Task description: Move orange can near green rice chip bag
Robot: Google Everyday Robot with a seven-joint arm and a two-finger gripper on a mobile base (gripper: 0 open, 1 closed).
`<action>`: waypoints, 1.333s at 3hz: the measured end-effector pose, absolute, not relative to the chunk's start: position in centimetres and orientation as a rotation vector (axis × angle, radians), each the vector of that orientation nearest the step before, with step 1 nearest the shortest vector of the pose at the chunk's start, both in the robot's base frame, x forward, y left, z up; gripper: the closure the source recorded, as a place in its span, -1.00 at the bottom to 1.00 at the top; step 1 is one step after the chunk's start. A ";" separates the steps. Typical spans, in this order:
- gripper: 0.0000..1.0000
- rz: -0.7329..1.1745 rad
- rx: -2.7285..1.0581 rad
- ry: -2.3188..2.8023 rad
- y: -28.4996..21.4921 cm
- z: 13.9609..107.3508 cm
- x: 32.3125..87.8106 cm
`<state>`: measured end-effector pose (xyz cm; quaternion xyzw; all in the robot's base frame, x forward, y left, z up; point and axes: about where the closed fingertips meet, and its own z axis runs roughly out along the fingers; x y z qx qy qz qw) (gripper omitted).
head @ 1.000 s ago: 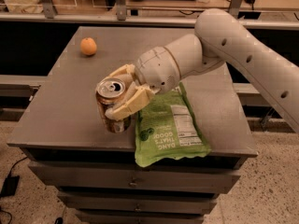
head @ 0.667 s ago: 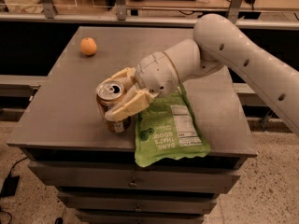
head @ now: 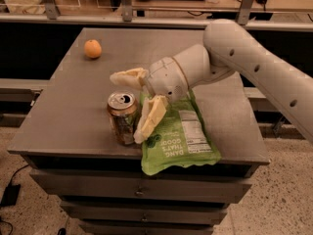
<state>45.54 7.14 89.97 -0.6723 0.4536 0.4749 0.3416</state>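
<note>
The orange can (head: 123, 117) stands upright on the grey table (head: 73, 111) near its front edge, silver top with pull tab showing. The green rice chip bag (head: 178, 136) lies flat just right of the can, its front end hanging a little over the table edge. My gripper (head: 133, 102) is open, with the jaws spread wide. One finger (head: 128, 77) is behind the can and the other finger (head: 150, 117) lies right of the can, over the bag's left edge. The can stands free between them.
A round orange fruit (head: 92, 48) sits at the table's far left. My white arm (head: 254, 62) reaches in from the right over the table. Drawers are below the tabletop, and a rail runs behind the table.
The gripper was shut on the can and held it tilted. Now the fingers have spread apart and the can stands upright on the table beside the bag.
</note>
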 end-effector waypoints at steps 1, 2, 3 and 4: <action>-1.00 1.222 -1.707 1.195 6.5 90.8 47.1; -1.00 1.174 -1.574 1.193 4.6 96.0 50.5; -1.00 1.126 -1.468 1.166 2.6 100.6 52.5; -1.00 1.126 -1.468 1.166 2.6 100.6 52.5</action>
